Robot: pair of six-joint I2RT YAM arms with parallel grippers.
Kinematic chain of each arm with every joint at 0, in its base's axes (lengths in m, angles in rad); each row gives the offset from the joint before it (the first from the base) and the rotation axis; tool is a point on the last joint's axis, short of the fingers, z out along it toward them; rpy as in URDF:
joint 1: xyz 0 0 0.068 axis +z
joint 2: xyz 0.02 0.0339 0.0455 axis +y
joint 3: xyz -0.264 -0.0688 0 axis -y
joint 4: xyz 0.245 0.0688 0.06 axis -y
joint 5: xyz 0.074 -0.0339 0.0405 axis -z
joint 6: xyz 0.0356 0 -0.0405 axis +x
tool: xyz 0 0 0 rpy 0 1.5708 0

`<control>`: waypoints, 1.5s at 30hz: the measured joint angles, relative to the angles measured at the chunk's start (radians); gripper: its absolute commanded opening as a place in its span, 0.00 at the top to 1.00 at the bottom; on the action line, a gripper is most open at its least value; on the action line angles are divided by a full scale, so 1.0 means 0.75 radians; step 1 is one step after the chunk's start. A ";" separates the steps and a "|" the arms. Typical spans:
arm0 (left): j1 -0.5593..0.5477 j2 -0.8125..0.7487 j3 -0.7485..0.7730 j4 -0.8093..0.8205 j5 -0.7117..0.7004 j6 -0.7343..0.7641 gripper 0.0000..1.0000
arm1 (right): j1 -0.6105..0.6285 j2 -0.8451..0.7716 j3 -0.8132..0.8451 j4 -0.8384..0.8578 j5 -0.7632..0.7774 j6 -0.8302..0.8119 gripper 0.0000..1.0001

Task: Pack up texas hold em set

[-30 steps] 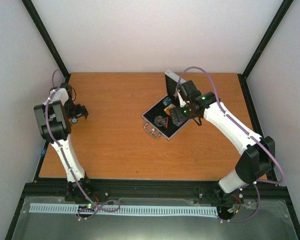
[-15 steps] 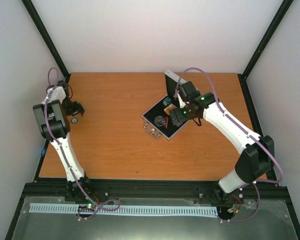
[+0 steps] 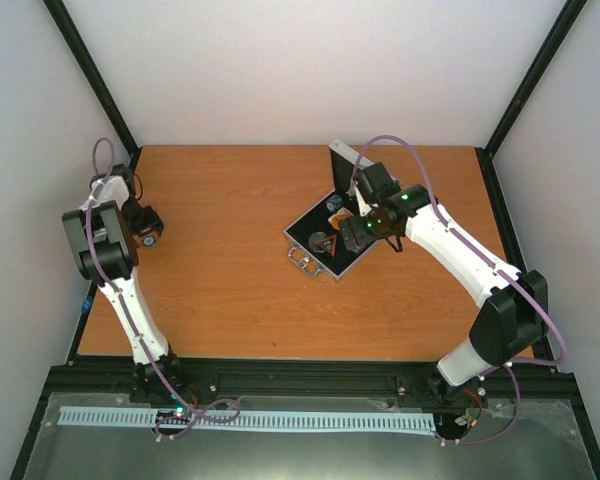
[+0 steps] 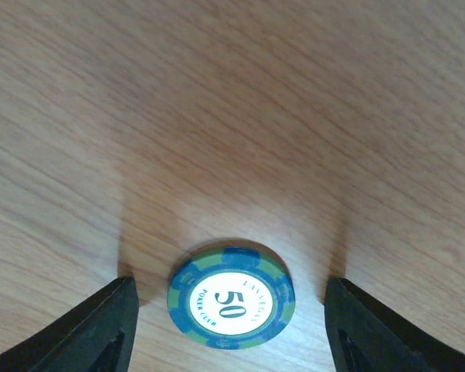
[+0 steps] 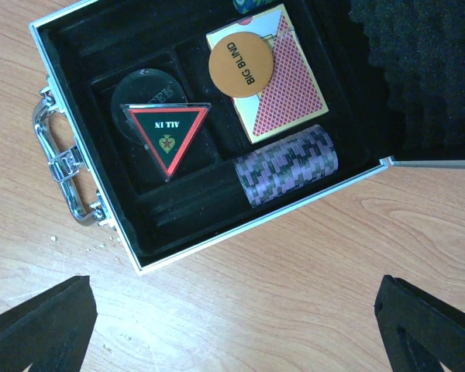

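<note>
A blue-green chip (image 4: 231, 298) marked 50 is seen lying flat on the tabletop (image 4: 232, 101), close to its left edge and well apart from the case (image 3: 305, 235). The left fingers (image 4: 85, 333) are held low on either side of the chip. They are spread, a strip of bare wood is left between each of them and the chip, and nothing is pinched.

The case is placed right of the middle of the tabletop, turned at an angle, with its foam-lined lid (image 5: 418, 70) raised and its metal handle (image 5: 58, 167) on the near-left wall. In the black lining a green-red triangle (image 5: 167, 136) is laid over a round disc (image 5: 143, 85); whether that disc is dark or clear cannot be told. In the next compartment an orange disc (image 5: 242, 63) is set on top of the card pack (image 5: 287, 97). A row of purple chips (image 5: 287, 167) is laid on edge just beside the pack, against the case wall.

The right fingers (image 5: 46, 325) are spread wide above bare wood just outside that wall, and nothing is held between them.
</note>
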 measured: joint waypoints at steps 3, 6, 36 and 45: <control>0.003 -0.009 -0.016 0.014 -0.003 0.002 0.39 | 0.000 0.000 0.000 0.000 0.000 0.000 0.00; 0.005 -0.015 -0.027 0.023 -0.006 0.002 0.45 | 0.000 0.000 0.000 0.000 0.001 0.000 0.00; 0.018 -0.074 -0.075 0.010 0.098 0.007 0.76 | 0.000 0.016 0.005 0.001 -0.001 -0.001 0.00; -0.002 -0.212 -0.113 -0.013 0.170 0.036 0.75 | 0.000 0.037 0.024 -0.001 0.001 -0.010 0.00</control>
